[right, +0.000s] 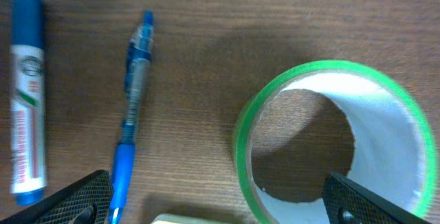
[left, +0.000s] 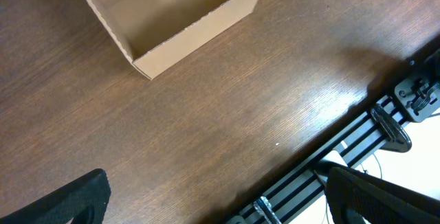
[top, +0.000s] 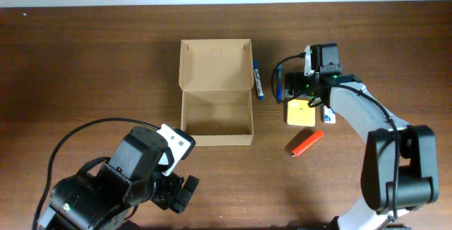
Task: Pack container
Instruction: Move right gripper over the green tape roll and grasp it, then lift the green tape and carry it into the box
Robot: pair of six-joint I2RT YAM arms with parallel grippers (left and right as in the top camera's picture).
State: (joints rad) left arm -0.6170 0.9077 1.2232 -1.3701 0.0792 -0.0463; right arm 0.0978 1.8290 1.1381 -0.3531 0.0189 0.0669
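The container point(top: 215, 92), a tan cardboard box, stands open in the middle of the table with its flap lid folded back and nothing visible inside. One of its corners point(left: 172, 25) shows in the left wrist view. My right gripper point(top: 295, 87) hovers open to the right of the box. In the right wrist view this right gripper point(right: 227, 207) straddles the near rim of a green tape roll point(right: 337, 141). A blue pen point(right: 130, 107) and a blue marker point(right: 27, 135) lie to its left. My left gripper point(left: 220, 203) hangs open over bare wood near the front edge, holding nothing.
A yellow sticky-note pad point(top: 300, 112), a red object point(top: 305, 142) and a small white and blue item point(top: 328, 116) lie right of the box. The blue marker point(top: 258, 78) lies alongside the box's right wall. The table's front edge and a metal rail point(left: 357, 148) are near the left gripper.
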